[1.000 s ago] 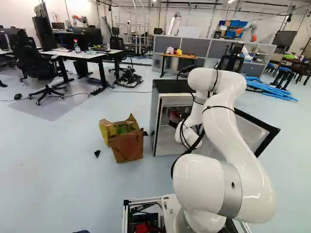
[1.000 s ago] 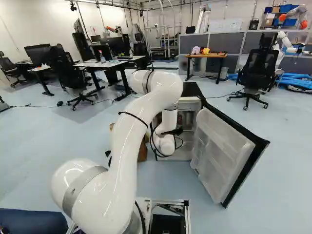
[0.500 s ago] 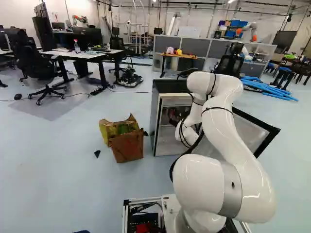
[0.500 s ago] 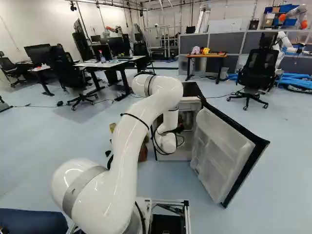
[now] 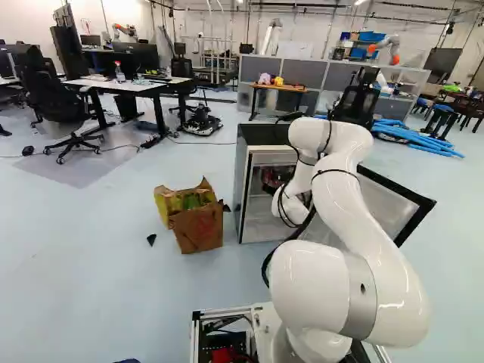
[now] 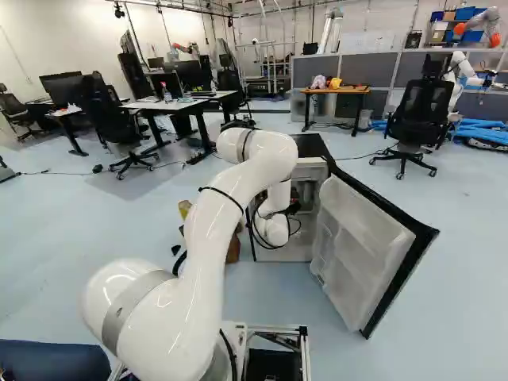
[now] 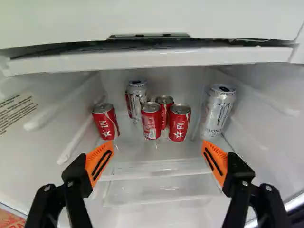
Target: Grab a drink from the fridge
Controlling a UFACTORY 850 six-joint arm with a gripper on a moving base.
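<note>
Where the fridge point(image 5: 265, 134) gapes, cans point(image 7: 151, 122) stand upright, lids up.

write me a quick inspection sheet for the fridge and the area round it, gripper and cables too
Surface: fridge shelf see-through, no spill seen.
Job's things: fridge with its door open; red cans and silver cans upright inside.
Clutter: brown bag on the floor beside the fridge, small black piece near it.
Gripper: open, short of the cans, nothing held.
Cables: black cable bowing out from the arm; snag: nothing seen.
Surroundings: desks and office chairs farther off.
</note>
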